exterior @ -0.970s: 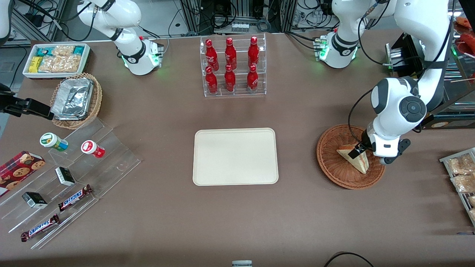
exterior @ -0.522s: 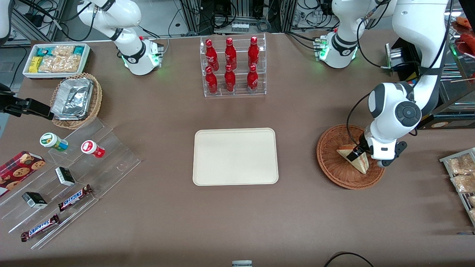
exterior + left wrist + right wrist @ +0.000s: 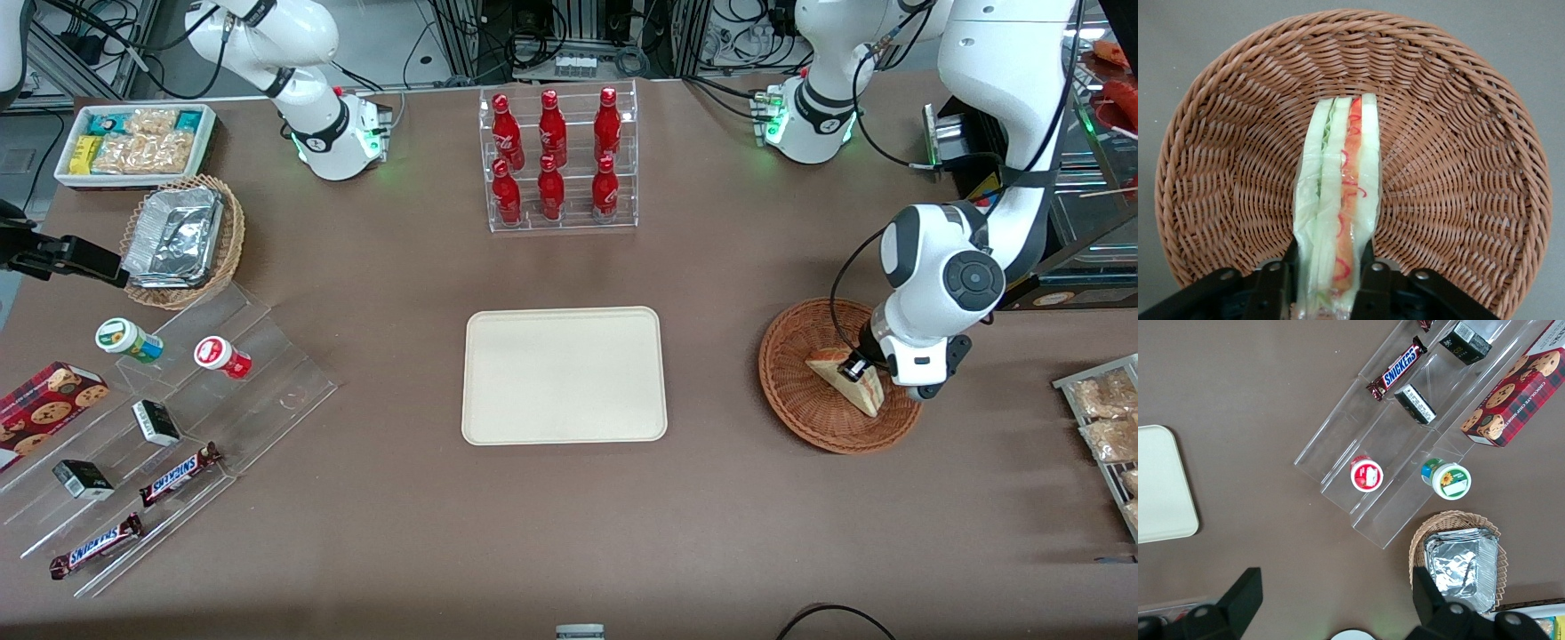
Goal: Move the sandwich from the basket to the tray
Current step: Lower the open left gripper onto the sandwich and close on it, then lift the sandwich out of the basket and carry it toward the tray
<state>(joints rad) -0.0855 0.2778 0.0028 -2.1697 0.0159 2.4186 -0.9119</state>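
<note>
The sandwich is a clear-wrapped white bread wedge standing on edge in the round reddish-brown wicker basket, toward the working arm's end of the table. In the left wrist view its red, orange and green cut edge faces up over the basket's weave. My left gripper is down in the basket with its fingers pressed against both bread faces, shut on the sandwich. The cream tray lies flat mid-table, empty; its corner shows in the right wrist view.
A clear rack of red bottles stands farther from the front camera than the tray. A wire rack of snack packets sits at the working arm's table edge. Stepped acrylic shelves with snacks and a tan basket of foil containers lie toward the parked arm's end.
The left arm's wrist has shifted slightly toward the tray and lowered a little. The fingers stay at the sandwich, which rests in the basket in the same place.
</note>
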